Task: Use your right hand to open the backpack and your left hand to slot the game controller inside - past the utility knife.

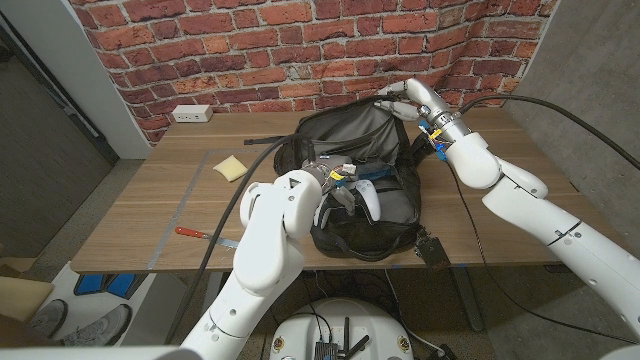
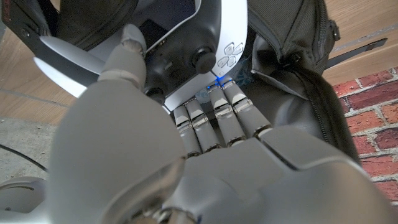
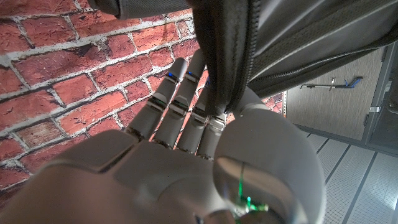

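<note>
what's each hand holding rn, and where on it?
Left hand grips the white game controller by its middle upper edge. Right hand holds the backpack by its zippered flap edge.

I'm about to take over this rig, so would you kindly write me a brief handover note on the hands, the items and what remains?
Right hand: grips the black backpack's top flap and holds it lifted open, near the brick wall.
Left hand: holds the white game controller over the backpack's open mouth.
Utility knife: lies on the wooden table near the front edge, on the robot's left, apart from the bag.
Done: bag opened, controller picked up and brought to the opening.
Left: push the controller fully inside and release it.
</note>
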{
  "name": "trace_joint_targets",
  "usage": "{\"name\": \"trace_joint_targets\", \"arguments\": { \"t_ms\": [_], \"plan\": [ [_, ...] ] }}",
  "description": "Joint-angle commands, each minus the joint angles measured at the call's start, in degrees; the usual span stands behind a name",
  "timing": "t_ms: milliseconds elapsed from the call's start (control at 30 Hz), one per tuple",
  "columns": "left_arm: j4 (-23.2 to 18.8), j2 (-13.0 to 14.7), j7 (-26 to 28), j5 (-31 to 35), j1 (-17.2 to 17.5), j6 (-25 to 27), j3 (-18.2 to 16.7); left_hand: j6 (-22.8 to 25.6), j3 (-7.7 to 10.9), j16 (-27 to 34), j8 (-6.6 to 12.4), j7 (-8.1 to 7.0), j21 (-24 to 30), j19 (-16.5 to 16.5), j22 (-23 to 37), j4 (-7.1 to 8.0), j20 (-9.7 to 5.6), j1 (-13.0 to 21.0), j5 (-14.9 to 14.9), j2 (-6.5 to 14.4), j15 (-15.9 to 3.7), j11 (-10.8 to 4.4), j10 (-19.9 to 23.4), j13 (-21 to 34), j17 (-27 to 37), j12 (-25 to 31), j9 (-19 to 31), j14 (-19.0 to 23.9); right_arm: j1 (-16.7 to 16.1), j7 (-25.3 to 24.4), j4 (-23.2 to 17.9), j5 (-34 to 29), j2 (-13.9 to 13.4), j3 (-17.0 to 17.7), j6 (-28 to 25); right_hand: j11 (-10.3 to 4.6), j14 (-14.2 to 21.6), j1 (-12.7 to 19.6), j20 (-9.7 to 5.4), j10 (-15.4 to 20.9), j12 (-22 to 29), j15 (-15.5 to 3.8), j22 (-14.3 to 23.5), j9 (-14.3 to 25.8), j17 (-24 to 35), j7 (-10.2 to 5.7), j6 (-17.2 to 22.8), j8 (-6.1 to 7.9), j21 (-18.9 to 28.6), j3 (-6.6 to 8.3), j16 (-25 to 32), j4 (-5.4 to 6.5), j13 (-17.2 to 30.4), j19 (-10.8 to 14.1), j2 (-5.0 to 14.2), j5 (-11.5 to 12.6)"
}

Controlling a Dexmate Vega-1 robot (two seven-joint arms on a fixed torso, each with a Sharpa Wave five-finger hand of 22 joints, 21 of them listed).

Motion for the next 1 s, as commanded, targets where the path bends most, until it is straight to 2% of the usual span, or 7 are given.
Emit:
{"name": "trace_joint_targets", "arguments": {
  "t_ms": [33,533,1000],
  "plan": [
    [2.21,-0.49,-0.26,-2.19,-3.11,0.6,1.72,4.57,3.39,0.09,0.49,-0.11,0.0,0.25,0.3,2.99,-6.73,-4.55,0.21,7.01,-10.5,-1.32,1.17,0.33,0.16,0.33,0.23,2.45,-0.05,0.04,0.18,0.64,0.19,0.08,0.63,0.01,0.58,0.01,-8.62,0.21,-0.02,-5.15,0.24,0.13,0.28,0.01,0.5,-0.34,0.49,0.43,-0.38,0.05,0.17,0.01,0.51,0.45],
    [6.4,1.11,2.29,-7.3,-7.9,2.0,2.93,4.46,3.56,0.05,0.45,0.12,-0.02,0.26,0.31,2.94,-6.72,-4.66,0.24,7.06,-10.45,-1.28,1.15,0.34,0.12,0.37,0.24,2.47,0.19,0.02,0.1,0.51,0.52,-0.14,0.53,0.04,0.64,-0.05,-8.61,0.27,-0.07,-5.14,0.28,0.17,0.5,0.0,0.63,-0.46,0.89,0.43,-0.43,0.05,0.33,-0.12,0.47,0.44],
    [10.79,2.19,4.39,-12.46,-12.55,5.76,5.14,4.33,3.69,0.04,0.42,0.36,-0.08,0.17,0.31,2.94,-6.51,-4.82,0.24,7.11,-10.42,-1.24,1.04,0.34,0.1,0.37,0.26,2.51,0.82,-0.3,0.58,0.49,1.01,-0.25,0.84,-0.01,0.58,-0.12,-8.62,0.27,-0.14,-5.11,0.3,0.19,0.61,-0.05,0.57,-0.6,1.19,0.47,-0.57,0.07,0.44,-0.22,0.47,0.43]
  ]
}}
